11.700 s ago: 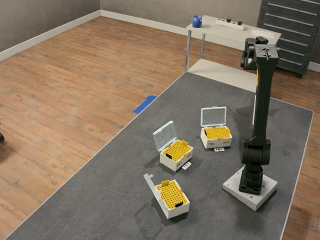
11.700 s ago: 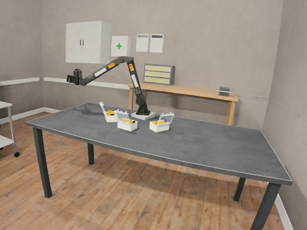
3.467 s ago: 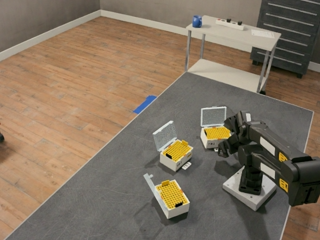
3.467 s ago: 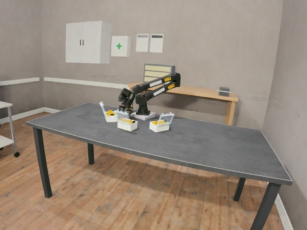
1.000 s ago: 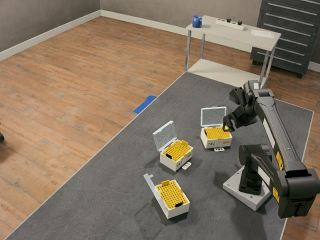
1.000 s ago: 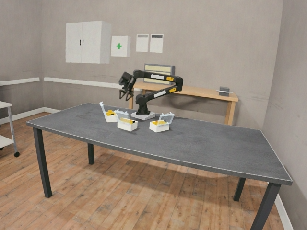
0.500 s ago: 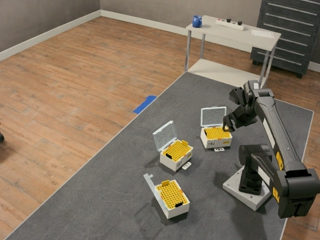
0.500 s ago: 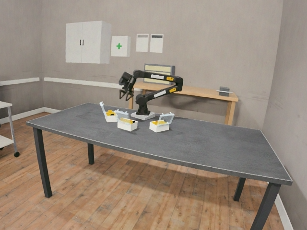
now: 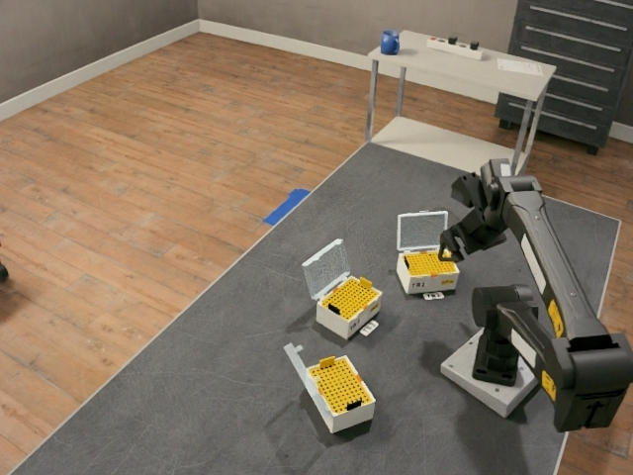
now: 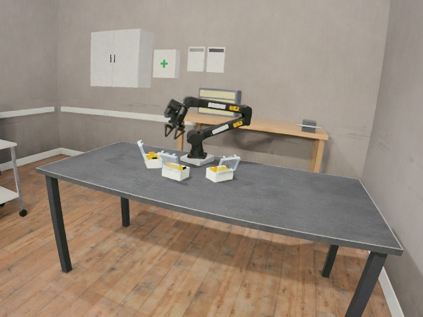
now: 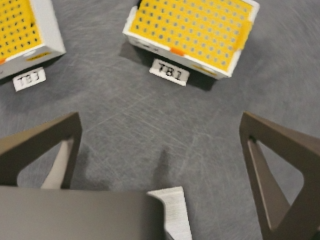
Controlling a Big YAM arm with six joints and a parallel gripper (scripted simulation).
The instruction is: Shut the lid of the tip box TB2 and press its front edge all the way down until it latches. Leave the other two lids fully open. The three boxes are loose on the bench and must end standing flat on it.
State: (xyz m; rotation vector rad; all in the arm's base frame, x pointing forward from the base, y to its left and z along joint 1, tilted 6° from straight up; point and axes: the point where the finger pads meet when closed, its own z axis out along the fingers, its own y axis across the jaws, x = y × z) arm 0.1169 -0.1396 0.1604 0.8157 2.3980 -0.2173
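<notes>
Three white tip boxes with yellow racks stand flat on the grey bench (image 9: 204,388), all with lids open. By the label cards in the wrist view, the far box is TB1 (image 9: 426,268) (image 10: 153,160) (image 11: 192,30) and the middle one is TB3 (image 9: 348,305) (image 10: 174,171) (image 11: 20,35). The near box (image 9: 341,392) (image 10: 219,174) is then TB2. Its lid (image 9: 296,363) (image 10: 230,161) stands up, and its label is hidden. My gripper (image 9: 447,252) (image 10: 172,135) (image 11: 160,120) is open and empty. It hangs above the bench in front of TB1, well away from TB2.
The arm's base plate (image 9: 460,370) sits on the bench to the right of the boxes. A white cart (image 9: 460,66) with a blue mug (image 9: 389,42) stands beyond the bench's far end, beside a dark drawer cabinet (image 9: 578,61).
</notes>
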